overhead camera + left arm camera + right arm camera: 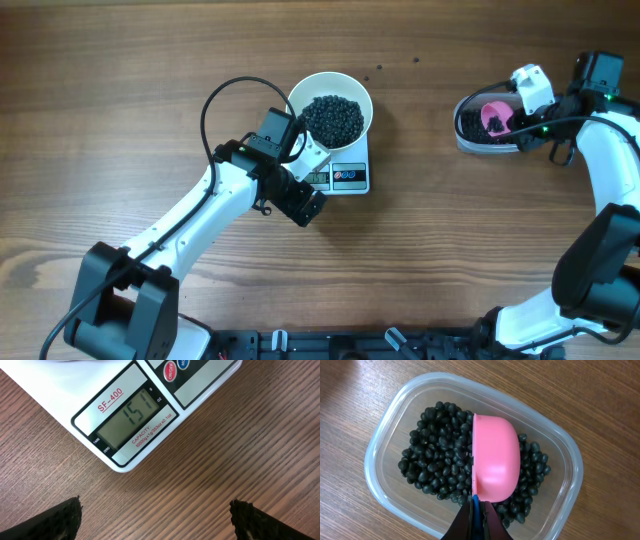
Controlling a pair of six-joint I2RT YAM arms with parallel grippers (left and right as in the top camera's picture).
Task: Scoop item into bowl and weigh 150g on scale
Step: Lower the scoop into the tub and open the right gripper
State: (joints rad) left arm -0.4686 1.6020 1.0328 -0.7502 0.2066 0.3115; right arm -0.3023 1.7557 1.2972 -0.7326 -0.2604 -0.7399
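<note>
The beans (333,120) sit in the bowl (362,92) on the scale (65,395), a touch over. Your left jaws gape empty beside it: don't bump. Right jaws pinch the pink scoop (495,457) over the tub (385,445): add nothing.

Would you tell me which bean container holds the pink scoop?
The clear plastic tub at the right, with the pink scoop; the white bowl on the scale holds only black beans.
</note>
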